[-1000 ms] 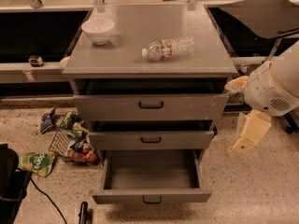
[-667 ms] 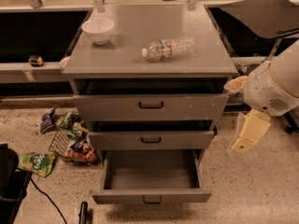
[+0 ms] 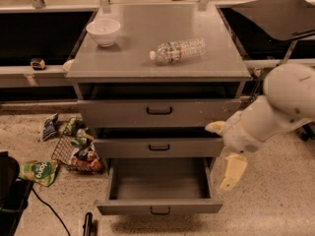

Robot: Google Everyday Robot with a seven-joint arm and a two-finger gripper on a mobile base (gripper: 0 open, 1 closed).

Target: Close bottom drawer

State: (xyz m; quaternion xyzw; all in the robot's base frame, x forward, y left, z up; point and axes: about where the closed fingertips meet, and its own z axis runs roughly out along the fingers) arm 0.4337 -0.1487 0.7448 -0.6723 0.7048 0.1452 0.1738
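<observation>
I see the bottom drawer [image 3: 160, 208] pulled far out of the grey cabinet [image 3: 231, 68], its front close to the frame's lower edge. My gripper [image 3: 232, 173] hangs off the drawer's right side, near its back right corner, over bare speckled floor [image 3: 275, 200]. It is set wide open. Off the drawer's left side, a wire basket [image 3: 66, 154] and snack bags [image 3: 39, 171] crowd the floor. The arm [image 3: 275, 112] is cut off at the right edge.
</observation>
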